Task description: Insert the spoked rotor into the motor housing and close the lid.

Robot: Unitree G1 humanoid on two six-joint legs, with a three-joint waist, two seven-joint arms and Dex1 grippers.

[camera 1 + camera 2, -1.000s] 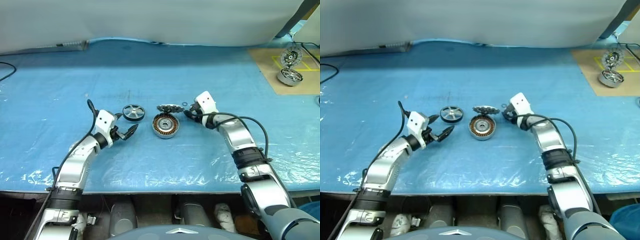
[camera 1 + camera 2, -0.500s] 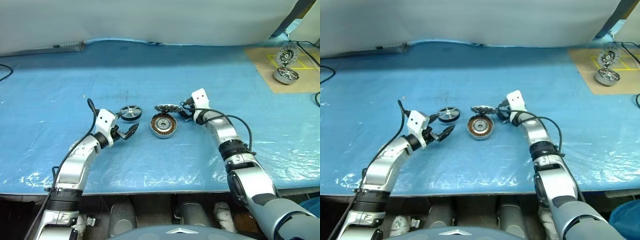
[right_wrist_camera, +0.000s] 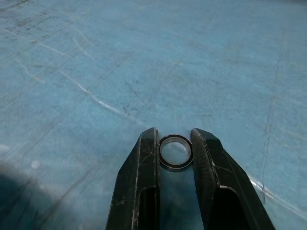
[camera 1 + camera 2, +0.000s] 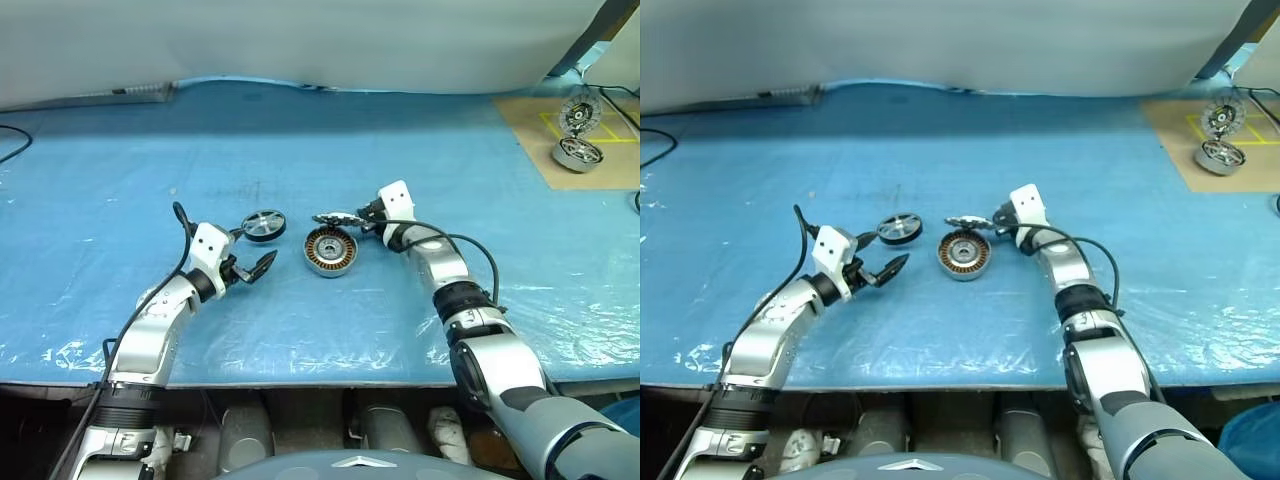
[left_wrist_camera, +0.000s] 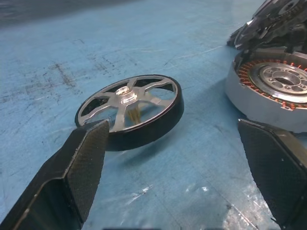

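While the right gripper (image 3: 174, 143) pinches a small metal ring (image 3: 175, 152) between its fingers, the left gripper (image 5: 184, 167) waits spread wide, the spoked rotor (image 5: 130, 109) just ahead of it. So the insertion seems not yet begun. The motor housing (image 4: 331, 249), between both grippers, holds no rotor; the lid (image 4: 338, 219) leans at its far edge. Next, the left must close on the rotor's rim.

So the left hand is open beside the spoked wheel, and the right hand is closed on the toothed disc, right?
Not quite. The right hand is closed on a small ring, not the toothed disc; the right wrist view shows it. The left hand is open beside the spoked wheel.
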